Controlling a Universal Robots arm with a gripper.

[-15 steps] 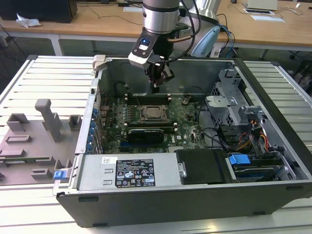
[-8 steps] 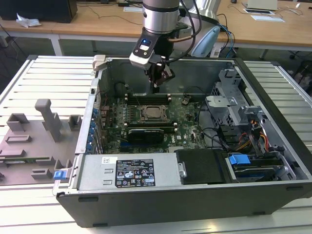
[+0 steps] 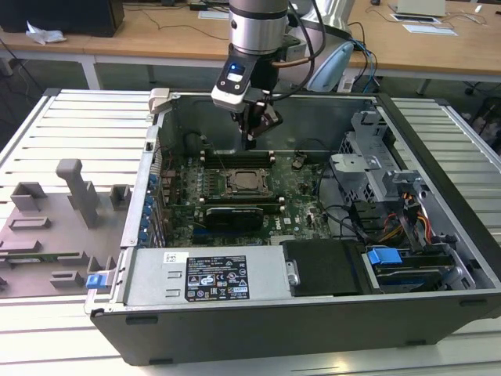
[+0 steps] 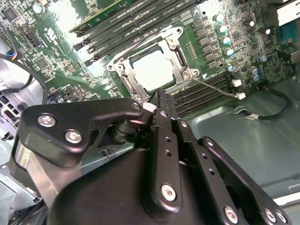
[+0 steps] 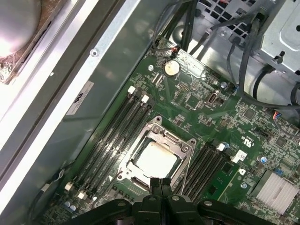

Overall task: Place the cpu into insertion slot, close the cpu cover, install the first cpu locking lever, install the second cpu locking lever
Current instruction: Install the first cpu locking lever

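Pincer (image 5: 161,182) closed, empty | tips down | raised near seated cpu (image 5: 156,158)

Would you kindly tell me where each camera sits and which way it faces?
Exterior view: off the arm, above the open computer case, looking down into it; the arm and gripper show.
First wrist view: on the wrist, looking past the shut gripper at the cpu.
Second wrist view: on the wrist, facing the cpu from another side, gripper in the foreground.
Shared: all show the gripper and cpu.
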